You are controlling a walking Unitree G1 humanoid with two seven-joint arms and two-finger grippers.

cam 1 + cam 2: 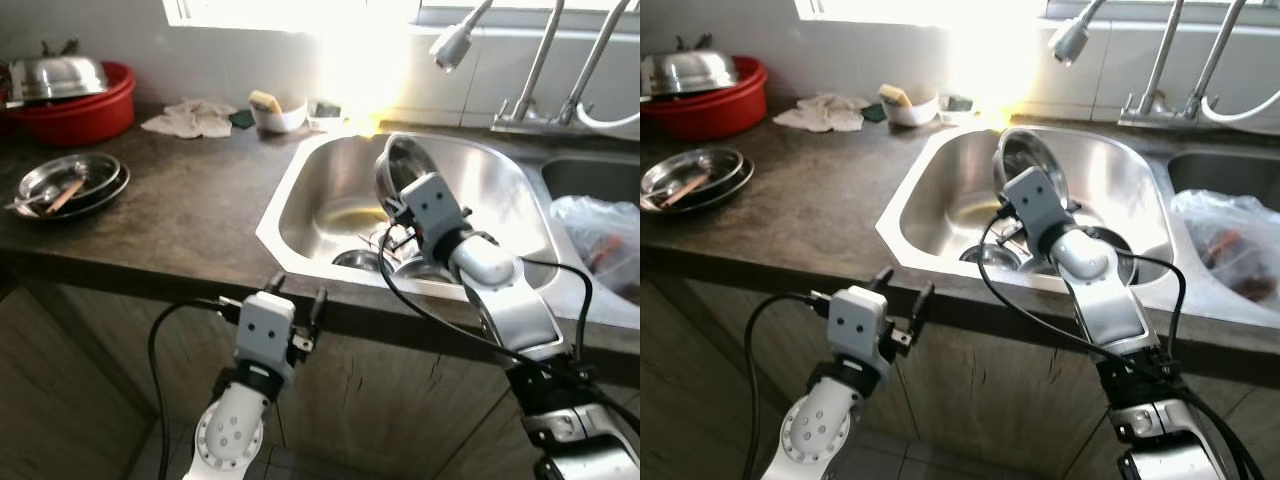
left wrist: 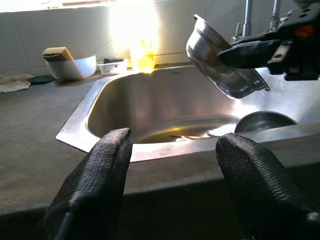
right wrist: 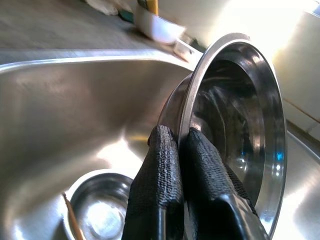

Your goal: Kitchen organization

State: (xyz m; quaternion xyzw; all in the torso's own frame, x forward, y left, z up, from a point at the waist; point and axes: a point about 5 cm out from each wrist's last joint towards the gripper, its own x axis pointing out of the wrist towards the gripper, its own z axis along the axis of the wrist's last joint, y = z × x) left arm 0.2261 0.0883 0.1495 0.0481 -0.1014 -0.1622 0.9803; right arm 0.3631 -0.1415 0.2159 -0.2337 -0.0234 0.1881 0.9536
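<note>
Pinching a steel bowl's (image 3: 235, 115) rim, the right end effector (image 3: 182, 150) tilts it above the sink (image 1: 300, 190), apparently to drain; the left end effector (image 2: 172, 165) waits apart.

Head stereo pair: looks forward and steeply down from above the counter (image 1: 180, 215) edge; both eyes share the sink (image 1: 330, 190), the taps (image 1: 545, 105) and both arms, the right eye's picture set slightly sideways of the left's. Left wrist camera: low, just before the counter front, facing level across the sink rim toward the tiled wall (image 2: 65, 27); it shares the steel bowl (image 2: 220, 57) with the right wrist camera. Right wrist camera: above the sink, looking down into it, very close to that bowl's rim.
</note>
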